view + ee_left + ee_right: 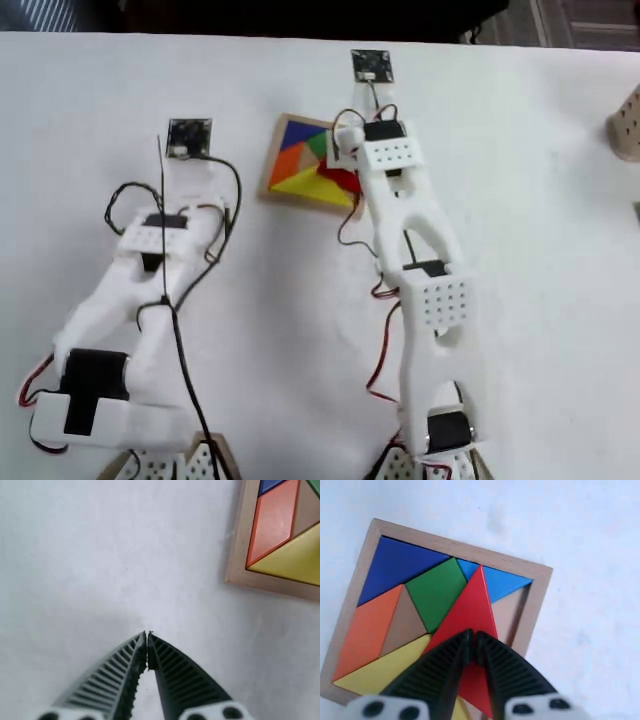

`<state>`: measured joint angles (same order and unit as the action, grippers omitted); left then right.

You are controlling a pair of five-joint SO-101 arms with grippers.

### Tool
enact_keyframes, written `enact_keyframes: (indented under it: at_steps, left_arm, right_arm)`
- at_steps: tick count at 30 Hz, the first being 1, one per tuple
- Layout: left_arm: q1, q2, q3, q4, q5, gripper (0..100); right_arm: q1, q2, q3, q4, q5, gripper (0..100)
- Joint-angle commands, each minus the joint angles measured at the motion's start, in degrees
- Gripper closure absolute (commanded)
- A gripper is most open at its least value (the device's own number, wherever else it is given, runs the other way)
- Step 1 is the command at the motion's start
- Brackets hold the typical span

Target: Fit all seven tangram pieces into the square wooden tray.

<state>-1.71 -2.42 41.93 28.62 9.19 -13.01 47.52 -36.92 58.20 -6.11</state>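
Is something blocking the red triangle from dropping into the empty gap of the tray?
Nothing loose lies in the gap. But the red triangle sits skewed, its tip over the light blue piece, below the right gripper with shut jaws.

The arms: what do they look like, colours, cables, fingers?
The left arm and right arm are white plastic shells with black motors at the joints and dotted hole panels. Thin black cables and red cables trail along them. The fingers are dark, ribbed wedges.
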Motion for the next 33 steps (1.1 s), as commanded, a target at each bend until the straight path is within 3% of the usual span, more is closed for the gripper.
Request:
enact_keyframes:
  at_steps: [1,18,33]
  left_arm:
    - [-0.48,-0.40,-0.44,-1.93,-0.44,98]
    - [-0.48,-0.40,-0.44,-1.93,-0.44,98]
    - [-0.48,-0.40,-0.44,-1.93,-0.44,98]
  right_arm:
    - [3.65,-6.20,-1.76,3.82,-0.09,97.8]
    - [6.81,-4.00,-1.67,9.27,-0.53,97.8]
    - [1.63,-3.47,-1.14,14.55,-0.53,97.8]
